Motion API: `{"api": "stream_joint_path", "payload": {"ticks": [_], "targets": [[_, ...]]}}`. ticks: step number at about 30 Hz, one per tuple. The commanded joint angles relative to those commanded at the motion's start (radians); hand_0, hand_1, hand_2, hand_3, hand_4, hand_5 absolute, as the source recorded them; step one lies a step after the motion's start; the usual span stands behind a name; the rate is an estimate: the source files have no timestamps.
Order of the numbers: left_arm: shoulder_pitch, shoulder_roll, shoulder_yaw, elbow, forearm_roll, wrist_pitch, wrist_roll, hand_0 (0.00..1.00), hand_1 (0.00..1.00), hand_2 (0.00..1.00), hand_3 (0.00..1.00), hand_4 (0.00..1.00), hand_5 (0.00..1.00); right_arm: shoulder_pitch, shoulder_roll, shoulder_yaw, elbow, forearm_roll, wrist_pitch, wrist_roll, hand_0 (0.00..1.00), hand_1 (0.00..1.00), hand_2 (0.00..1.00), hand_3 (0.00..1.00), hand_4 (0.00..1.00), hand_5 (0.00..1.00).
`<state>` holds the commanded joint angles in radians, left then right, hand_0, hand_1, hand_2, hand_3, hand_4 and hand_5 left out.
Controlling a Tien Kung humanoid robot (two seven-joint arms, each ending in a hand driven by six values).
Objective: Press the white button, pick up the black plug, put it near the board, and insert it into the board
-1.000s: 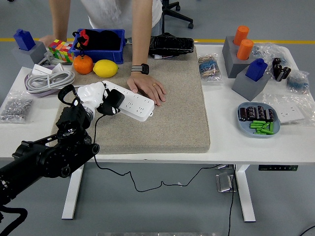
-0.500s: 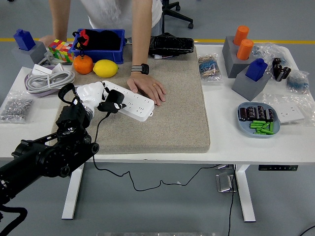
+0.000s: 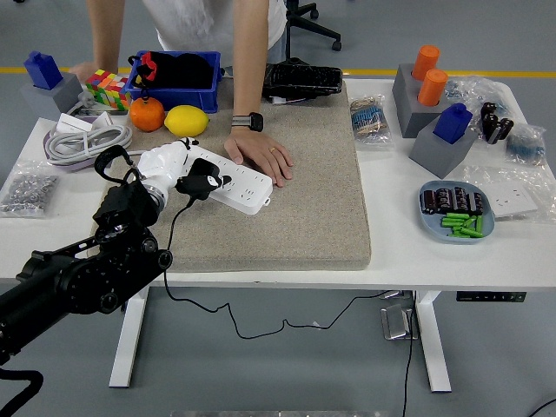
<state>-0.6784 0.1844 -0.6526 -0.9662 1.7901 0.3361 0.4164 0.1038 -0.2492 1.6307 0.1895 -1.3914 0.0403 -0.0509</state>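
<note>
A white power strip (image 3: pixel 236 180) lies on the beige mat (image 3: pixel 295 191), slanting from upper left to lower right. My left hand (image 3: pixel 174 169), white at the end of the black arm, is open at the black plug (image 3: pixel 201 184), which sits right over the strip's left part. The plug's black cable (image 3: pixel 174 239) hangs off the table's front edge. A person's hand (image 3: pixel 259 155) with a black watch rests flat on the mat beside the strip's right end. My right hand is out of view.
Behind my hand lie an orange (image 3: pixel 148 114), a lemon (image 3: pixel 186 121) and a blue bin (image 3: pixel 174 80). White coiled cable (image 3: pixel 82 139) is at the left. Grey blocks (image 3: pixel 439 130) and a blue dish (image 3: pixel 456 213) stand at the right.
My left hand has opened, and the plug has stayed at the strip's left sockets. The person's hand has stayed put.
</note>
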Motion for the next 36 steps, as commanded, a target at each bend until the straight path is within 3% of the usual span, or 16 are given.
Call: {"api": "stream_joint_path", "payload": {"ticks": [7,8,9,14,18,25,26,27,36], "targets": [[0.024,0.038,0.002,-0.031,-0.052,0.055,-0.226,0.953,0.98,0.974,0.987,0.998,0.694,0.001,-0.001,-0.001,0.001,0.001,0.0,0.001,0.865,0.738,0.693,0.729,0.868,0.658],[0.028,0.046,0.006,-0.036,-0.057,0.057,-0.247,0.953,0.98,0.974,0.987,0.998,0.694,0.001,0.0,0.0,0.002,0.001,0.0,0.001,0.865,0.738,0.693,0.729,0.868,0.658],[0.031,0.053,0.01,-0.04,-0.059,0.06,-0.265,0.963,0.963,0.922,0.895,0.998,0.689,0.002,0.0,0.001,0.002,0.002,0.0,0.001,0.865,0.737,0.693,0.729,0.868,0.658],[0.056,0.106,0.038,-0.056,-0.065,0.049,-0.374,0.963,0.963,0.922,0.895,0.998,0.689,0.001,-0.001,0.006,0.002,0.002,0.0,0.002,0.865,0.737,0.693,0.729,0.868,0.658],[0.079,0.143,0.051,-0.065,-0.079,0.031,-0.432,0.971,0.958,0.9,0.89,0.998,0.694,-0.002,-0.001,0.009,0.001,0.001,-0.001,0.002,0.866,0.736,0.692,0.729,0.868,0.657],[0.116,0.174,0.037,-0.079,-0.053,0.061,-0.421,0.967,0.952,0.9,0.908,0.971,0.705,-0.003,0.0,0.004,0.002,0.003,-0.002,0.003,0.865,0.737,0.692,0.729,0.868,0.657],[0.119,0.177,0.033,-0.081,-0.05,0.059,-0.419,0.967,0.952,0.9,0.908,0.971,0.705,-0.002,0.0,0.003,0.002,0.003,-0.002,0.003,0.865,0.737,0.692,0.729,0.868,0.657],[0.12,0.179,0.032,-0.081,-0.046,0.054,-0.414,0.934,0.905,0.819,0.905,0.965,0.723,-0.002,0.0,0.001,0.002,0.003,-0.002,0.003,0.864,0.736,0.691,0.729,0.868,0.657],[0.116,0.185,0.058,-0.061,-0.037,0.034,-0.411,0.948,0.926,0.854,0.9,0.962,0.736,0.002,-0.003,-0.012,0.006,0.013,-0.002,0.007,0.864,0.735,0.691,0.729,0.868,0.656]]}}
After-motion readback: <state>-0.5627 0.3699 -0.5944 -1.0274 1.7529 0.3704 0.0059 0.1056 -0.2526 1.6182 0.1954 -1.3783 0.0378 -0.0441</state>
